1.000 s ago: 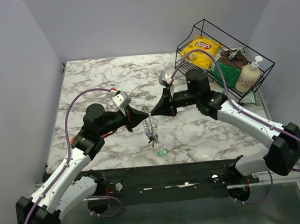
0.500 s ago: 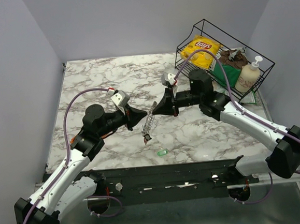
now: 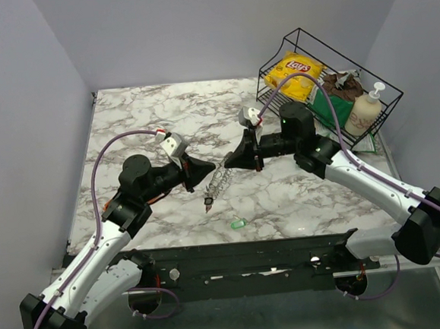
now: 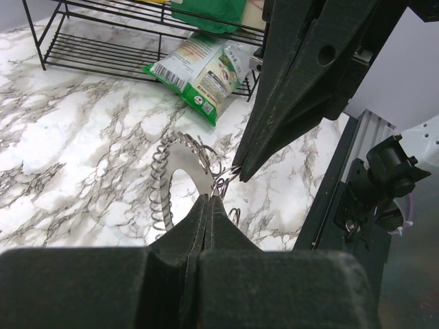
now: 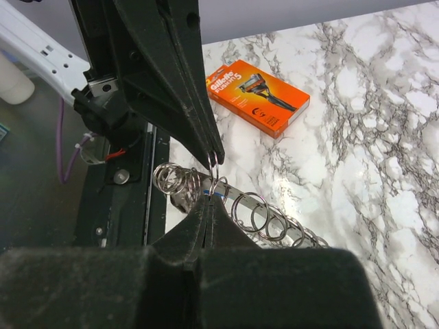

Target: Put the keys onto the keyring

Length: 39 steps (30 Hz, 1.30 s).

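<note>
Left gripper (image 3: 214, 170): jaws pressed together, thin ring of keyring (image 3: 216, 186) pinched at tips.
Right gripper (image 3: 224, 164): jaws also closed, same upper end of keyring clamped; tips nearly met by left tips.
Chain of rings hung below both jaws, small dark piece (image 3: 208, 207) at lowest end; contact with marble table (image 3: 140, 117) cannot be told.
Green key (image 3: 238, 224) laid on table, well apart from both jaws, toward near edge.
Orange Gillette Fusion5 box (image 5: 257, 92) seen beyond right jaws.
</note>
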Motion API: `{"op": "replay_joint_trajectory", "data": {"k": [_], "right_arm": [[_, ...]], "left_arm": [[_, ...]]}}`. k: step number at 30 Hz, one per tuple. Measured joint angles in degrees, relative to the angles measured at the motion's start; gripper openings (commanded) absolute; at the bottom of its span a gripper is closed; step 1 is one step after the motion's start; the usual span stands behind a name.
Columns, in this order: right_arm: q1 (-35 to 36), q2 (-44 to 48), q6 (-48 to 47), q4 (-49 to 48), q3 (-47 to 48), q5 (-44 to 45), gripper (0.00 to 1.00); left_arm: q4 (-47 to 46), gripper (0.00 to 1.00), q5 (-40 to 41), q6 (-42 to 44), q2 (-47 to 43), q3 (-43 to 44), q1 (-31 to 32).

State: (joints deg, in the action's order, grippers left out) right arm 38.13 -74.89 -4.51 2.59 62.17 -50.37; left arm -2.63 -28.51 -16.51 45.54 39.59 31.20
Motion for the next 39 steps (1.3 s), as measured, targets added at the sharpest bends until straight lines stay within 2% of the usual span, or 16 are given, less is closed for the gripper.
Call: {"op": "replay_joint_trajectory", "data": {"k": [6, 9, 12, 13, 19, 29, 39], "right_arm": [[0.0, -0.4, 1.6, -0.1, 0.0, 0.7, 0.01], [0.0, -1.2, 2.5, -0.4, 0.2, 0.9, 0.04], [0.0, -2.1, 3.2, -0.6, 0.4, 1.0, 0.16], [0.0, -2.3, 3.3, -0.6, 0.4, 1.0, 0.22], [-0.1, -2.4, 3.8, -0.6, 0.4, 2.6, 0.42], [-0.1, -0.1, 4.4, -0.9, -0.3, 11.5, 0.84], [-0.1, 2.1, 4.5, -2.2, -3.0, 15.8, 1.00]], "left_arm": [[-0.9, 0.00, -2.3, 0.2, -0.2, -0.2, -0.1], [-1.2, 0.00, -3.6, 0.2, 0.0, -0.5, -0.1], [-1.4, 0.00, -4.1, 0.2, 0.2, -0.7, -0.1], [-1.5, 0.00, -4.2, 0.2, 0.3, -0.8, -0.1], [-2.4, 0.00, -4.2, 0.2, 0.3, -0.9, -0.1], [-1.9, 0.00, -3.5, 0.9, -0.4, -0.9, -0.1], [-1.4, 0.00, -2.7, 1.3, -0.6, -0.9, -0.1]]}}
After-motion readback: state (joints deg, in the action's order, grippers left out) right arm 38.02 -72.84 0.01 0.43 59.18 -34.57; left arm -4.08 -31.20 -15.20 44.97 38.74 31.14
